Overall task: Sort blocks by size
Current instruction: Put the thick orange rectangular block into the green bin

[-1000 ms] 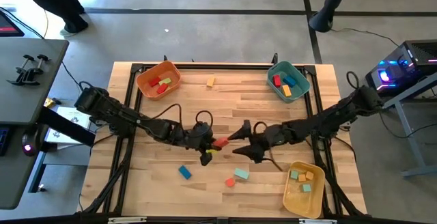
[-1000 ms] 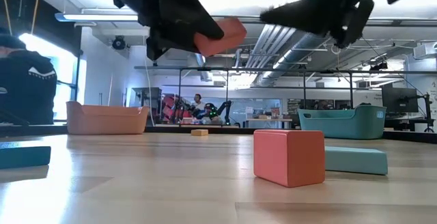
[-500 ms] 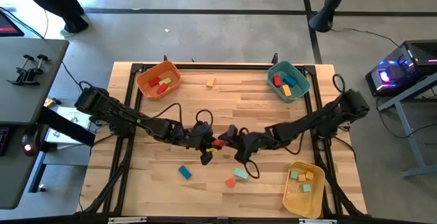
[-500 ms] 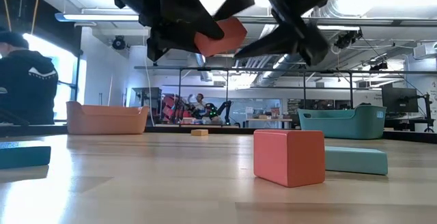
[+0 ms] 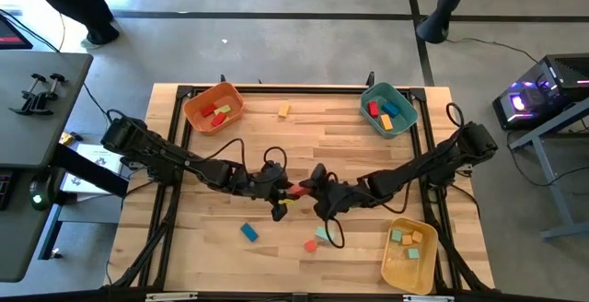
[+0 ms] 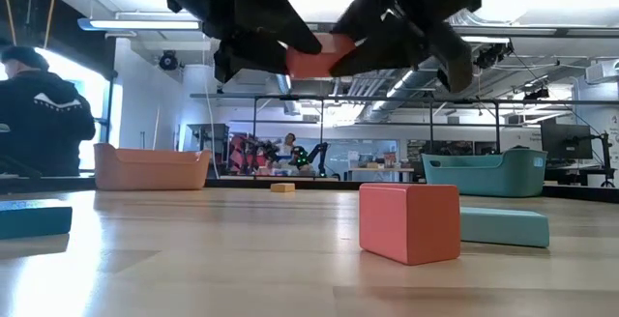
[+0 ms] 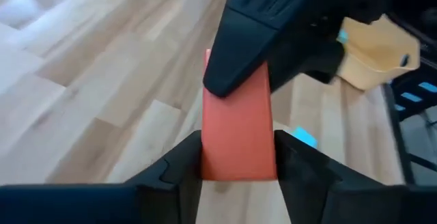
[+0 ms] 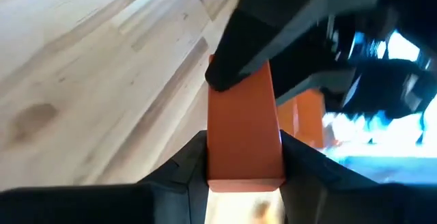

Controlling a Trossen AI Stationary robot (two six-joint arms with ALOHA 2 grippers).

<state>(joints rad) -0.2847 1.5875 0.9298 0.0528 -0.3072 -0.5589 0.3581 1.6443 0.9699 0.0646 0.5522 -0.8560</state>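
Note:
A red block (image 5: 296, 191) hangs in the air over the middle of the table, between my two grippers. My left gripper (image 5: 287, 192) comes from the table's left and is shut on one end of it. My right gripper (image 5: 309, 190) comes from the right and is shut on the other end. In the low view the red block (image 6: 319, 58) shows high above the tabletop between the dark fingers. Loose blocks lie flat on the table: a red cube (image 6: 410, 222), a teal bar (image 6: 503, 226), a blue block (image 5: 248, 232) and a small yellow block (image 5: 283, 110). My left gripper pinches the red block's two side faces at its left end (image 7: 239, 164) between its two fingers. The fingers slant down from the table's left and lie along the block, which is lifted clear. My right gripper pinches the same block's side faces at its right end (image 8: 244, 164) between its two fingers. The fingers slant down from the table's right, along the block. Its fingers (image 7: 246, 46) cover that end in the left wrist view.
An orange bin (image 5: 213, 107) stands at the far left, a teal bin (image 5: 388, 109) at the far right and a yellow bin (image 5: 410, 251) at the near right, each with blocks in it. A person (image 6: 44, 114) stands beyond the table's left side.
My right gripper has gone toward the table's left and a little down to the red block, has tipped toward level, and has shut on the block's free end. My left gripper has kept still with the block, which stays in the air.

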